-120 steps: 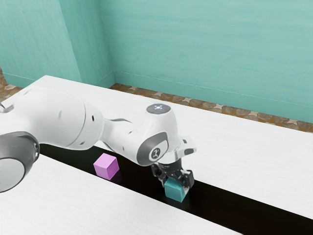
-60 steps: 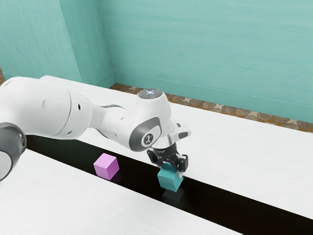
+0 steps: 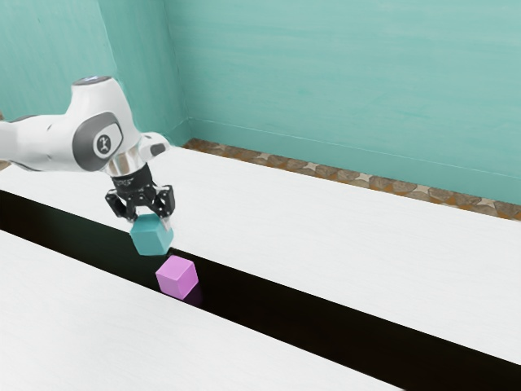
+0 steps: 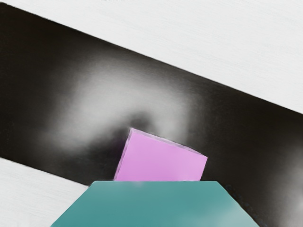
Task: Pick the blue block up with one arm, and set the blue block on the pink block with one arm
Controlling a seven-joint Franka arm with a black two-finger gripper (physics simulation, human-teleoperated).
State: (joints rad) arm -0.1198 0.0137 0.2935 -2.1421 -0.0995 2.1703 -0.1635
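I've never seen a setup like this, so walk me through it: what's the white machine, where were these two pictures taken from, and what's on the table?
These are simulator renders. The white robot arm ends in a black two-finger end effector. One picture looks on from the side; the other comes from a camera on the arm's hand. The white table has a black strip where a small pink cube lies. The end effector is shut on a small teal-blue cube, held in the air just above the pink cube.
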